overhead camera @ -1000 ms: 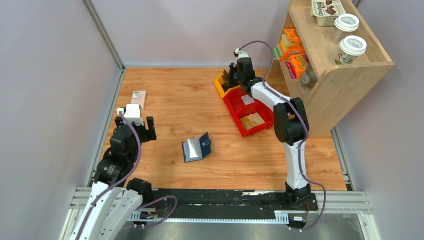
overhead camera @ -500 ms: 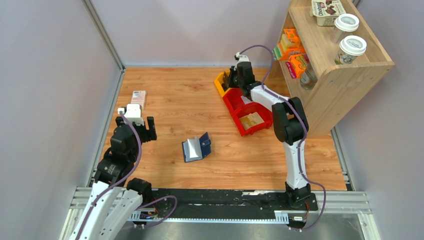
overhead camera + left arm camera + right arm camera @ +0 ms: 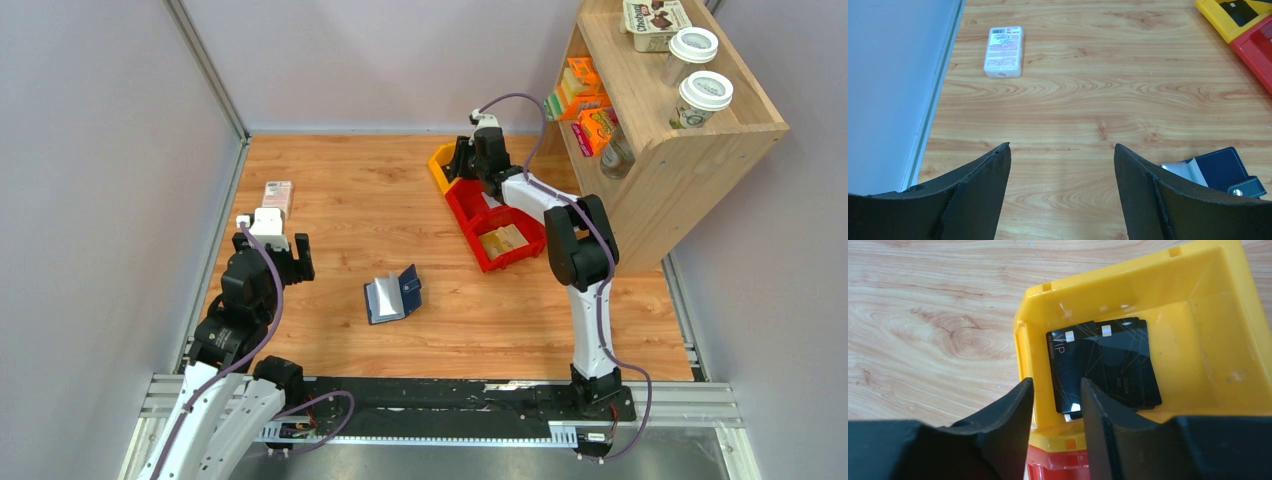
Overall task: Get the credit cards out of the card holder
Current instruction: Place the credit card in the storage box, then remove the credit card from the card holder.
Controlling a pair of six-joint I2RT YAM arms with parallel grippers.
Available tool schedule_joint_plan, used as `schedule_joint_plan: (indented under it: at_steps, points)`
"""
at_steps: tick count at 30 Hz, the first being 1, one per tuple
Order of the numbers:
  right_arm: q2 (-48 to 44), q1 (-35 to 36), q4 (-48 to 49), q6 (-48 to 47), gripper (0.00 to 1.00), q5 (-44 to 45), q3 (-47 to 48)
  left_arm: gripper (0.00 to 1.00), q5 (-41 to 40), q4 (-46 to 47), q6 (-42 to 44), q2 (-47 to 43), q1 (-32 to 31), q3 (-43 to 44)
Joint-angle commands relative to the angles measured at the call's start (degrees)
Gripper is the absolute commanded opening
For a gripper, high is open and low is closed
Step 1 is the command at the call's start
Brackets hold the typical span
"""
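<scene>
Behind the spread left claw (image 3: 1062, 146), the card holder (image 3: 1220, 167) is half hidden; right claw (image 3: 1056, 382) slightly apart.

The table top (image 3: 1098, 100) ahead of the left claw (image 3: 1061, 150) is wood-grain board with a smooth satin finish. The fingers (image 3: 980, 195) of that claw are matt black with rough-cut edges. The box (image 3: 1004, 52) ahead and to its left looks like clear plastic with a printed label. The card holder (image 3: 1223, 167) to its right is navy, leather-look, with a shiny metal snap. Under the right claw (image 3: 1055, 385), the yellow bin (image 3: 1228, 340) is glossy scuffed plastic. The black cards (image 3: 1103, 365) inside it are glossy and printed with fine lines.
</scene>
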Motion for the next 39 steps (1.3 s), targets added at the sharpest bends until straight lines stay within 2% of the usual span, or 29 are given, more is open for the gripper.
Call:
schedule_joint_plan:
  at_steps: [1,5,9,14,19,23,28,34,39]
  points:
    - [-7.23,0.87,-2.01,-3.14,0.48,3.61,-0.91,0.83,1.95,1.30,-0.46,0.34,0.15,-0.01]
    - [-12.07,3.68,-8.33,-5.61,0.59,4.58,-0.38,0.83,3.88,-0.46,-3.89,3.05,0.15,1.56]
    - [-17.78,8.24,-14.65,-5.78,0.70,5.54,-2.31,0.82,8.53,-3.35,-11.35,8.05,0.15,3.06]
    - [-24.64,17.46,-22.66,-5.00,0.79,8.35,-7.05,0.82,13.02,-6.43,-21.45,11.85,0.15,0.61]
    - [-26.94,28.72,-28.72,-0.52,0.86,13.36,-10.40,0.82,13.90,-7.31,-26.39,8.70,0.15,-2.73]
    - [-23.70,35.23,-33.38,4.05,0.91,18.19,-9.18,0.82,12.24,-9.94,-26.22,4.65,0.15,-3.79]
    - [-16.40,39.63,-41.03,10.90,0.95,21.45,-3.21,0.82,12.06,-12.50,-26.31,-0.62,0.15,-3.88]
    - [-9.46,40.95,-43.41,16.00,0.95,23.29,0.75,0.82,12.94,-13.90,-27.18,-3.09,0.15,-3.09]
    - [-7.08,40.95,-43.41,17.33,0.96,24.62,0.32,0.82,14.43,-13.55,-27.98,-3.53,0.15,-3.79]
